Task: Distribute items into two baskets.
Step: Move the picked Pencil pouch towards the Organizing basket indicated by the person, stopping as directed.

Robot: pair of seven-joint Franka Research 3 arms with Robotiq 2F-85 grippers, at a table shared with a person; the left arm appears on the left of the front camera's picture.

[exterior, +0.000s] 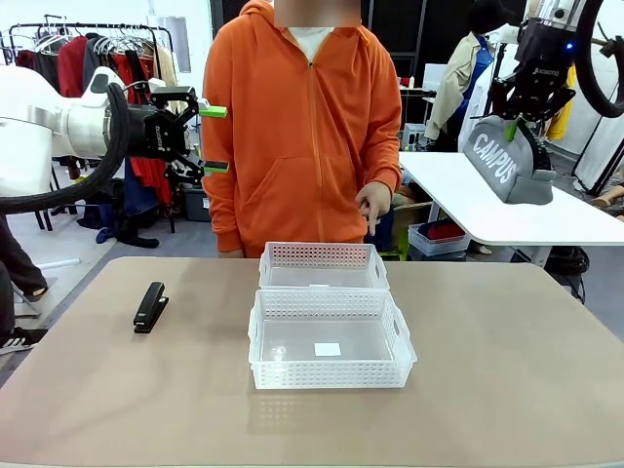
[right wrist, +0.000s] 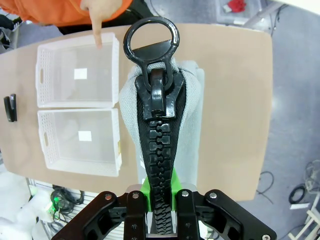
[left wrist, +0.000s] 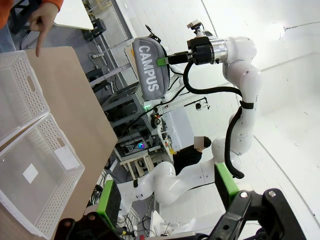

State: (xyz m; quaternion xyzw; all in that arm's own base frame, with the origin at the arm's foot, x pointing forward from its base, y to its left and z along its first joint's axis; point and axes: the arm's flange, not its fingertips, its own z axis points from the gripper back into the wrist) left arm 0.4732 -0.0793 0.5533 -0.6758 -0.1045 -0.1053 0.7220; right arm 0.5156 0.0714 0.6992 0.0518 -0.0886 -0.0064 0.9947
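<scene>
High at the right, my right gripper [exterior: 512,124] is shut on the top of the grey "CAMPUS" pouch [exterior: 510,163], which hangs above the table's right side. The right wrist view looks down the pouch's black zip [right wrist: 157,131] between that gripper's fingers [right wrist: 160,197]. The small black stapler [exterior: 150,306] lies on the table's left side. Two white lattice baskets sit mid-table: a far one [exterior: 322,255] and a near one [exterior: 331,373]. My left gripper [exterior: 214,139] hangs open and empty, high at the left, well above the stapler. In the left wrist view, the pouch [left wrist: 150,70] appears beyond its green pads [left wrist: 109,202].
A person in an orange hoodie [exterior: 292,146] stands at the far edge, one hand [exterior: 373,207] pointing a finger down at the far basket. Another white table [exterior: 507,210] stands behind at the right, a clothes rack [exterior: 97,49] at the back left.
</scene>
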